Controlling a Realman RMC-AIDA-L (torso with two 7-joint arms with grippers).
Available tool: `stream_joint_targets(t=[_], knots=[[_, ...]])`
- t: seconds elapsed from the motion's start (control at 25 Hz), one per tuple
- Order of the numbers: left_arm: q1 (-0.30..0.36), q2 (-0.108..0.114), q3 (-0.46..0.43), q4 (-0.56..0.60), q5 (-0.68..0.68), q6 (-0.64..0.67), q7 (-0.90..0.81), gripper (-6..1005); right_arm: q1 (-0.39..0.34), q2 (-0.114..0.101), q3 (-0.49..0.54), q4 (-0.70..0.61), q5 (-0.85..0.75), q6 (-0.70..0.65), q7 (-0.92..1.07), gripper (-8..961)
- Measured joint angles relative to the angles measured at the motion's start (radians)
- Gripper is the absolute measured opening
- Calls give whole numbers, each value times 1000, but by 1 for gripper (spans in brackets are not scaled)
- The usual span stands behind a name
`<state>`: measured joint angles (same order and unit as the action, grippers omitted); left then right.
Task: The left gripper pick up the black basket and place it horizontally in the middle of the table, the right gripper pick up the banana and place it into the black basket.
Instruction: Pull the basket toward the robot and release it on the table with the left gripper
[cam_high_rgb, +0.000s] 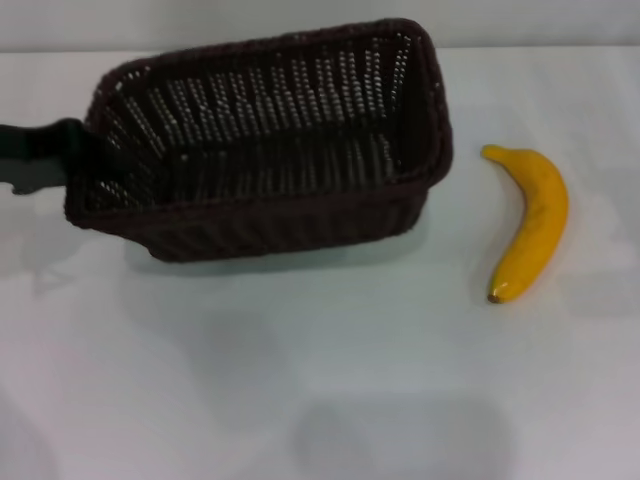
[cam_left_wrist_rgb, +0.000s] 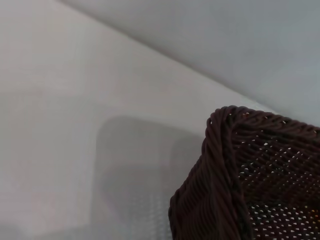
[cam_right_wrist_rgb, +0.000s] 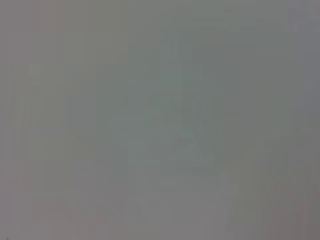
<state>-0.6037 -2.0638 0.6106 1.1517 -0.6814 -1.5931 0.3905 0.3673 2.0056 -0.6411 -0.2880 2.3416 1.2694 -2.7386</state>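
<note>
The large, dark brown-black woven wicker basket (cam_high_rgb: 265, 140) with a braided rim sits toward the far edge of the plain white table (cam_high_rgb: 300, 380), left of centre. It looks tilted, with a shadow beneath its near side, so it seems to be lifted at least partly off the surface. The left gripper (cam_high_rgb: 45, 152), a flat black finger piece reaching in from the left edge, meets the basket's left end at the rim; it appears closed on that rim, though the fingertips themselves are hidden by the weave. The left wrist view shows only a rounded basket corner (cam_left_wrist_rgb: 235, 165) above bare tabletop.

The step in hand is, by my judgement, the first one: carrying the basket toward the middle. The next move calls for lowering it level, long side running parallel to the near edge, then letting go.

The single curved yellow-orange banana (cam_high_rgb: 530, 222) with a small dark tip lies flat near the right edge, well apart from the basket and untouched. The right gripper is not in any view.

Count: one basket, one banana, one gripper visible.
</note>
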Motion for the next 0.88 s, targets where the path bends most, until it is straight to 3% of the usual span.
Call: stream_joint_targets(t=[0.28,0.6,0.88], knots=[[36,-6,165,18,5,-15,-86,144,-17,-1,-6,-10,-2,5,0,705],[49,21,173,21,25,-15,-35,143,-42,1,-11,-4,-4,44,22,705],[38,29,175,25,77,-25,-12,143,-53,1,-24,-1,-4,45,24,705]])
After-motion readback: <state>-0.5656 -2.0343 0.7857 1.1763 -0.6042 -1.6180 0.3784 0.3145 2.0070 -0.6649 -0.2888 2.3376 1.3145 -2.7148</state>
